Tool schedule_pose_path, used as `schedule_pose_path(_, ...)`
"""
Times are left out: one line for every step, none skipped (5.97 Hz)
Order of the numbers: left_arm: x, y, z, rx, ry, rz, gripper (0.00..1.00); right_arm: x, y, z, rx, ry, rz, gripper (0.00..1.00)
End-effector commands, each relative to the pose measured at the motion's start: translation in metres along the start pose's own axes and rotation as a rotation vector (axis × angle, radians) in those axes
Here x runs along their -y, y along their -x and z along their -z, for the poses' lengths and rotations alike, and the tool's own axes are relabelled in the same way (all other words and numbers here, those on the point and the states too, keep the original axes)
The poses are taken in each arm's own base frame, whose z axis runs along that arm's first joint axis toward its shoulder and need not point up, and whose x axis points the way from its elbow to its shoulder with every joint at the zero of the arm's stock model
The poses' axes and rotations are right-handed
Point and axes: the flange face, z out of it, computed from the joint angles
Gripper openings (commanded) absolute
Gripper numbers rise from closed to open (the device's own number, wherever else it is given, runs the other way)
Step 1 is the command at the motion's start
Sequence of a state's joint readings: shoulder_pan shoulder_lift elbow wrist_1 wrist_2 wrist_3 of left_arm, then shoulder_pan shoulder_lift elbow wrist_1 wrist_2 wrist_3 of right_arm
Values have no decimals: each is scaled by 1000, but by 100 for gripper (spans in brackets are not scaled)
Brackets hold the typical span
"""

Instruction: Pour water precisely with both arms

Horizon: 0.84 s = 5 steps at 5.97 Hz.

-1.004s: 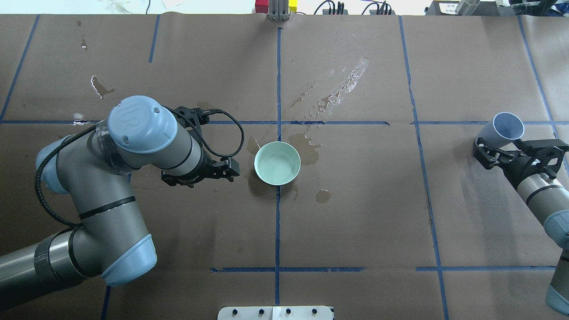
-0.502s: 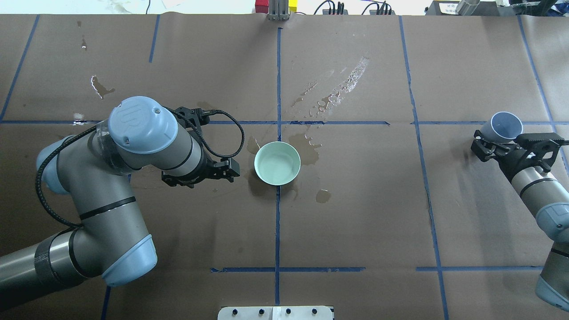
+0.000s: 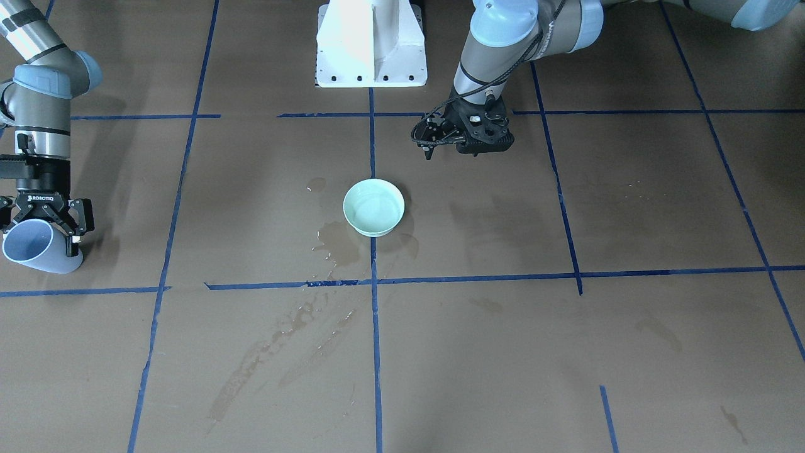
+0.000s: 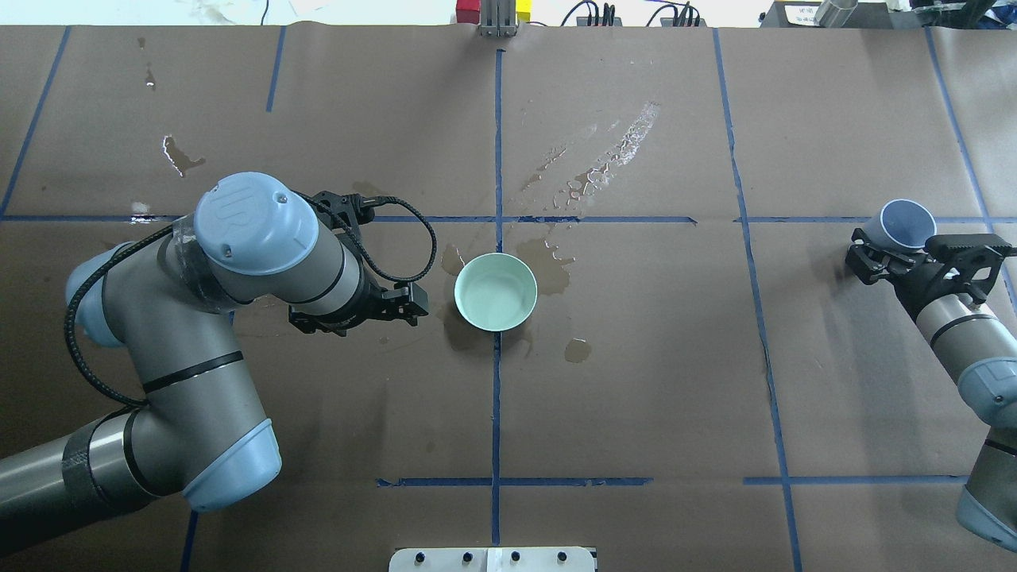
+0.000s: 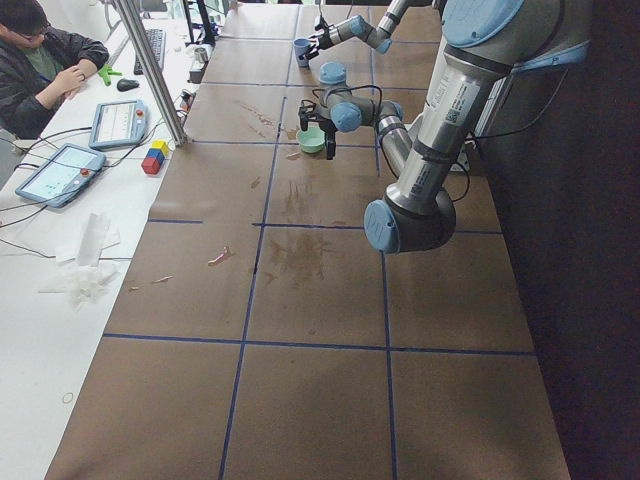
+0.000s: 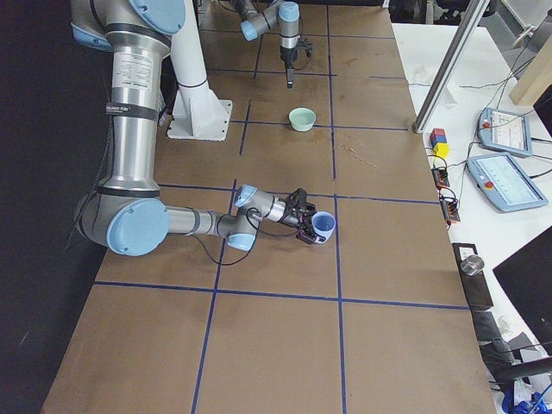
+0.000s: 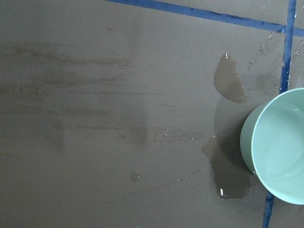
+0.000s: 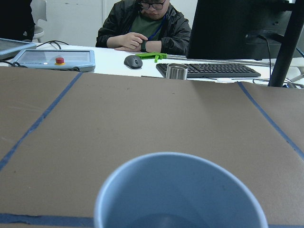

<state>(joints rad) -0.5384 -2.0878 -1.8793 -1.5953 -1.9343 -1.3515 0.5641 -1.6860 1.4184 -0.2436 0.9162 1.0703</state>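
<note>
A mint-green bowl (image 4: pixel 496 291) stands at the table's centre; it also shows in the front view (image 3: pixel 373 207) and the left wrist view (image 7: pixel 280 147). A thin glossy film of water (image 4: pixel 499 298) lies in it. My left gripper (image 4: pixel 417 304) hovers just left of the bowl, apart from it, looking open and empty; the front view shows it too (image 3: pixel 424 145). My right gripper (image 4: pixel 902 245) is open around a blue-grey cup (image 4: pixel 906 222) at the far right, which stands on the table. The cup fills the lower middle of the right wrist view (image 8: pixel 178 194).
Wet patches (image 4: pixel 556 266) ring the bowl and a streak of droplets (image 4: pixel 612 155) lies beyond it. Blue tape lines (image 4: pixel 496 397) cross the brown paper. The white pedestal base (image 3: pixel 371 44) is behind. An operator (image 8: pixel 147 23) sits past the far side.
My right gripper has shifted slightly around the cup, which has stayed nearly in place. The left arm and the bowl have not moved.
</note>
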Motion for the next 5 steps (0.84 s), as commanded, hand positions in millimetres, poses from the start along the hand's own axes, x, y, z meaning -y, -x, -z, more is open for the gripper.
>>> schedule_pose_path(0, 0, 0, 0, 0, 0, 100, -1, 0, -1, -2, -1, 6, 97)
schedule_pose_path(0, 0, 0, 0, 0, 0, 100, 3, 5, -3, -1, -16, -4, 42)
schedule_pose_path(0, 0, 0, 0, 0, 0, 100, 5, 6, -3, -4, -26, 3, 13)
schedule_pose_path(0, 0, 0, 0, 0, -1, 100, 12, 12, 1, 11, -30, 6, 13)
schedule_pose_path(0, 0, 1, -1, 0, -2, 100, 32, 33, 13, 54, -52, 31, 5)
